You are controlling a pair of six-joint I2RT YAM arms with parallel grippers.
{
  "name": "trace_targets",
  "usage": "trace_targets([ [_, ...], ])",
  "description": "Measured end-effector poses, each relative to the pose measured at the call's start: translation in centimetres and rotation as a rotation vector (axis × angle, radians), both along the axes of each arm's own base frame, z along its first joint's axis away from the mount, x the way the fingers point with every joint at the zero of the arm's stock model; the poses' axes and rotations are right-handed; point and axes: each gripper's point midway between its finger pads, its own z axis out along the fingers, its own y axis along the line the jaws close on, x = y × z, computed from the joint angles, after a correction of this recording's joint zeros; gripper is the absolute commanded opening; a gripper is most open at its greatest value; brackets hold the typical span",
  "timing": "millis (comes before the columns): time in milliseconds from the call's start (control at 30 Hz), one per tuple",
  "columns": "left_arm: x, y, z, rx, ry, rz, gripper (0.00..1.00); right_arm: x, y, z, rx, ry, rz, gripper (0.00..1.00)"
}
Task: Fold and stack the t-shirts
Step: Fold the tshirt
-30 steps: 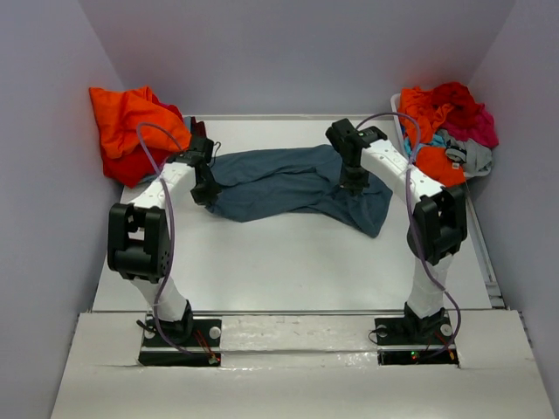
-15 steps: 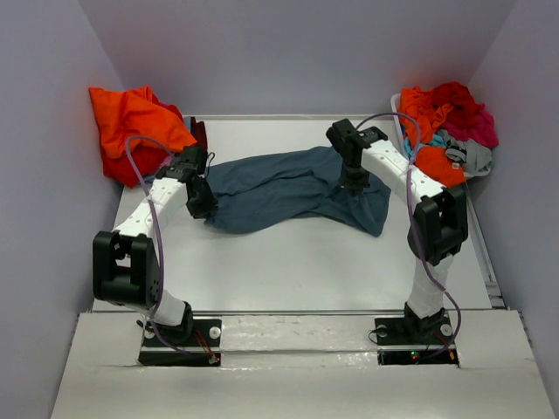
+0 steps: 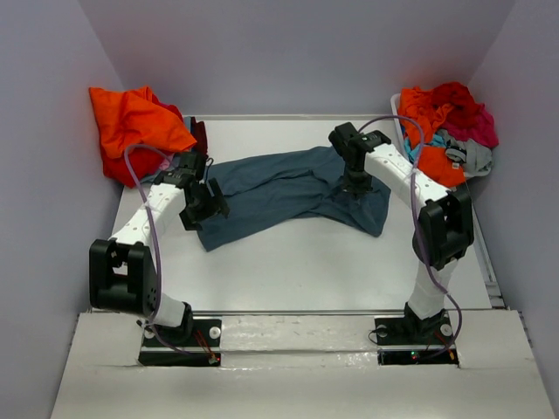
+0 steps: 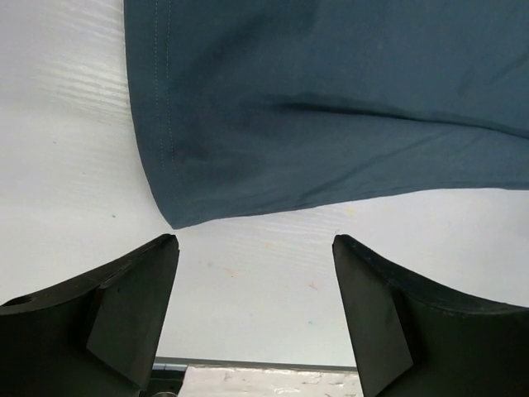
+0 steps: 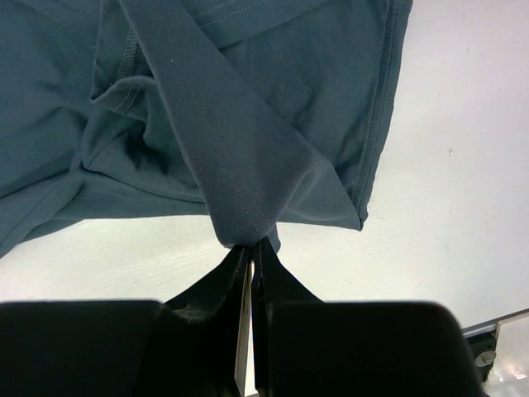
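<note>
Left wrist view tells the change plainly: my left gripper [image 4: 254, 245] now stands spread wide with only bare table [image 4: 66, 141] between its fingers, where a second ago it was clamped on the left end of the slate-blue t-shirt [image 4: 331, 116]. In that second I dragged that end nearer, and the hemmed corner now lies flat on the table just beyond my fingertips, apart from them. My right gripper [image 5: 250, 248] has not let go: its fingers stay pressed together on a pinched ridge of the same cloth, which rises to a peak at the shirt's right part. The shirt stretches left to right across the middle of the table between my two arms, creased through its centre and bunched at the right end. Other shirts wait in an orange heap [image 3: 131, 122] at the far left and a mixed pile [image 3: 445, 118] at the far right. I judge the left side laid out and the spreading only half done; no fold has begun, and the right end needs flattening before one can.
</note>
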Motion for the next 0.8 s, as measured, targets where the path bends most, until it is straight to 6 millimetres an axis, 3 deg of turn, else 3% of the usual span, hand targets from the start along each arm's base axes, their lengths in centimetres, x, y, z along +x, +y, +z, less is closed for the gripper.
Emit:
trace_targets([
  [300, -3.5, 0.3, -2.0, 0.002, 0.098, -0.037, 0.87, -0.3, -0.1, -0.6, 0.0, 0.009, 0.001, 0.07],
  [800, -5.8, 0.3, -6.0, -0.029, 0.143, -0.038, 0.86, -0.7, 0.2, -1.4, 0.02, 0.023, 0.015, 0.07],
])
